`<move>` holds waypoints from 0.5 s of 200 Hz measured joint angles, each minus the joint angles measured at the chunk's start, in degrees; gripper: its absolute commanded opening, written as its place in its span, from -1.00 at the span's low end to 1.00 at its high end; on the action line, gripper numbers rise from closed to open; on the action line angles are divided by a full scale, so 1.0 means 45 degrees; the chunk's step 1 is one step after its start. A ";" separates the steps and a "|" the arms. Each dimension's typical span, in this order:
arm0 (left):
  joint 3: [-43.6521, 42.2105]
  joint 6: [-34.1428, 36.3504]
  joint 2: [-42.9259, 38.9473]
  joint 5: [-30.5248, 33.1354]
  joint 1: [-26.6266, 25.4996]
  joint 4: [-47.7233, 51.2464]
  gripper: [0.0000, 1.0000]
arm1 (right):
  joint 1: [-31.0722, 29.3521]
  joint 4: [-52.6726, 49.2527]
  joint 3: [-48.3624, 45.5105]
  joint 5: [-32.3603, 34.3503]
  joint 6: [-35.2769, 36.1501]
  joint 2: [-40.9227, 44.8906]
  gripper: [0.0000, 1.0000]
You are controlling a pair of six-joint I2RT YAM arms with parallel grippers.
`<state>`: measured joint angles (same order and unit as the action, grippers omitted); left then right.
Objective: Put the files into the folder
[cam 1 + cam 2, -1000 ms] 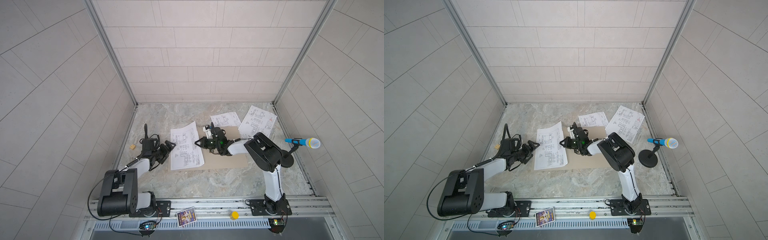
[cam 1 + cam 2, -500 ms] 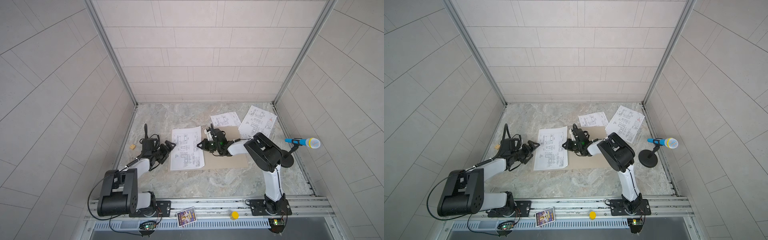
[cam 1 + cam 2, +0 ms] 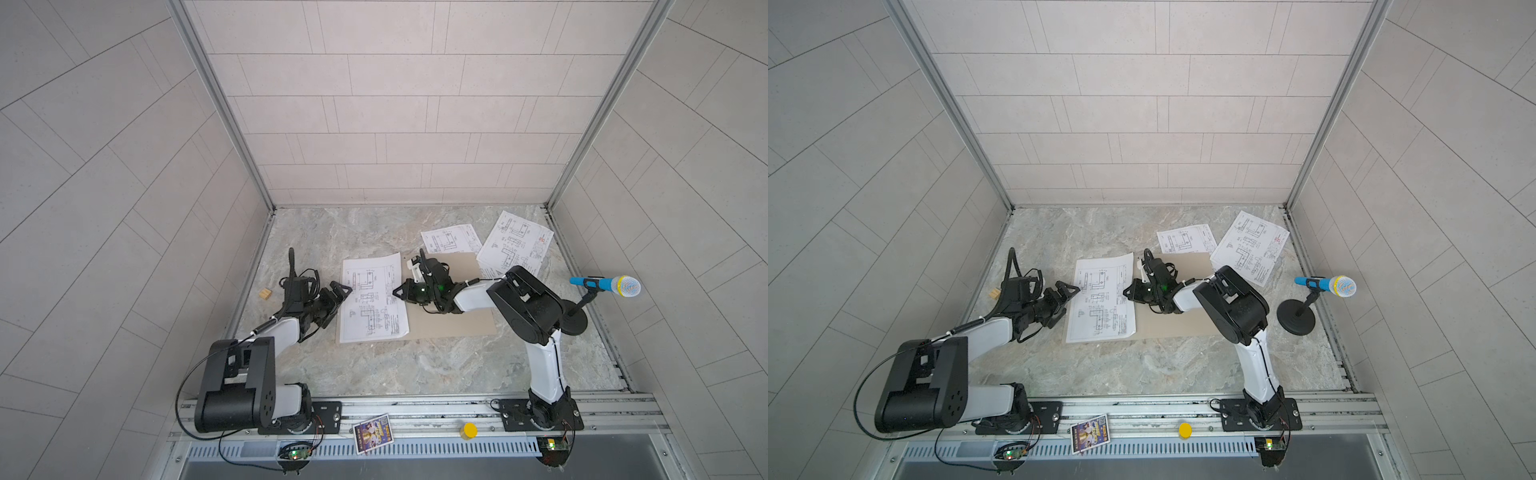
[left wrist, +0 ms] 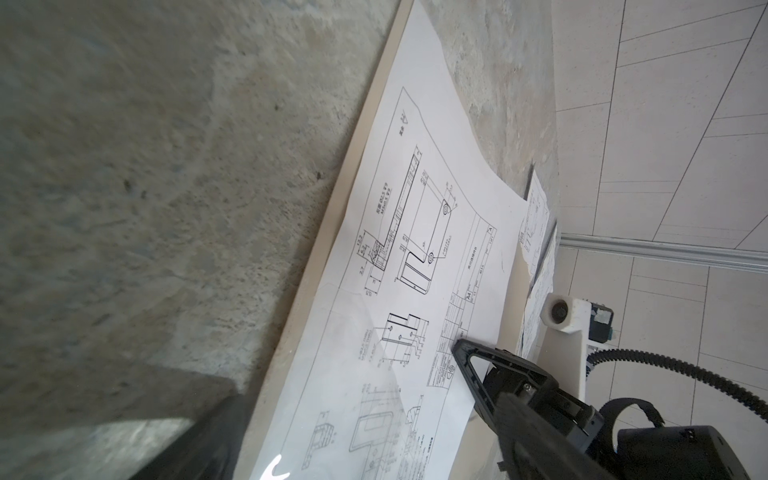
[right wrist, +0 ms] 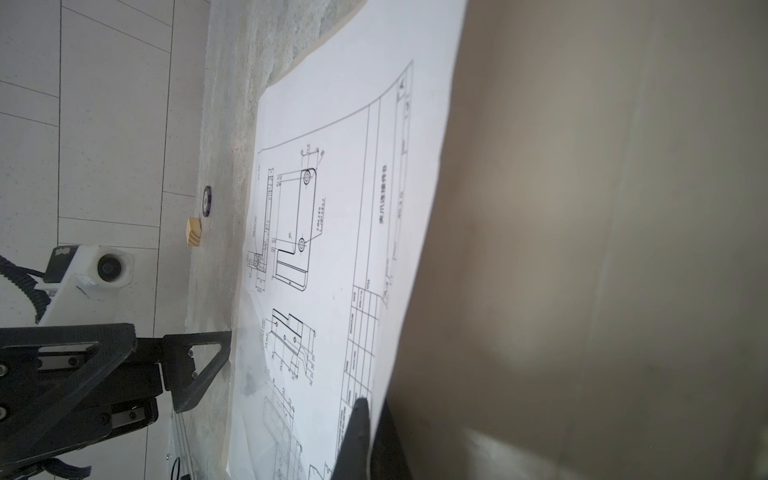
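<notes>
The tan cardboard folder (image 3: 457, 324) (image 3: 1183, 324) lies flat near the middle of the marble table (image 3: 374, 374). One drawing sheet (image 3: 372, 299) (image 3: 1102, 299) rests on its left part, the sheet's left and near edges almost level with the folder's own.

The right gripper (image 3: 395, 292) (image 3: 1125, 292) reaches across the folder. Its jaws are closed on the sheet's right edge, and in the right wrist view the paper runs between the two black fingertips (image 5: 359, 411). The left gripper (image 3: 336, 301) (image 3: 1065, 303) sits just beside the sheet's left edge with its jaws wide apart and nothing between them.

The sheet (image 4: 415, 249) shows black line drawings of an L-shaped bracket and a title block. In that block "A4" can be read, and beside one drawing the dimension "12.2". The remaining print, including some Chinese characters, is too small to make out.

A second sheet (image 3: 451, 239) lies at the folder's far edge. A third sheet (image 3: 515, 245) with a small red mark (image 3: 542, 241) lies at the far right, and its near corner overlaps the folder.

A blue microphone (image 3: 606, 284) stands on a black stand (image 3: 571, 322) by the right wall. A wooden block (image 3: 264, 294) sits by the left wall. A colourful picture card (image 3: 372, 428) and a yellow cap (image 3: 470, 430) lie on the front rail. The card's print is unreadable.
</notes>
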<state>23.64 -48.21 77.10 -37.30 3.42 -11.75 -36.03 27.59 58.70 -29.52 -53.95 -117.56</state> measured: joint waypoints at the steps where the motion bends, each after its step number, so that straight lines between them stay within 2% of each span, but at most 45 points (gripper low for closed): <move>1: 0.0000 0.0000 0.0000 -0.0005 0.0000 -0.0005 1.00 | 0.0000 0.0000 0.0000 0.0000 0.0000 0.0000 -1.00; 59: -0.0029 -0.0005 0.0019 -0.0005 0.0010 -0.0097 1.00 | -0.0112 -0.0291 0.0151 0.0257 -0.0073 0.0000 -1.00; 68: -0.0029 0.0000 0.0015 -0.0005 0.0010 -0.0097 1.00 | -0.0117 -0.0340 0.0160 0.0296 -0.0068 0.0000 -0.80; 90: -0.0029 0.0000 0.0010 0.0005 0.0010 -0.0083 1.00 | -0.0141 -0.0437 0.0170 0.0330 -0.0034 0.0063 -0.72; 100: -0.0005 0.0005 -0.0010 0.0015 0.0010 0.0015 1.00 | -0.0151 -0.0505 0.0170 0.0330 -0.0015 0.0112 -0.43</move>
<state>23.62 -48.18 77.06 -37.23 3.46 -11.68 -36.71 25.32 59.46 -28.03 -54.02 -117.05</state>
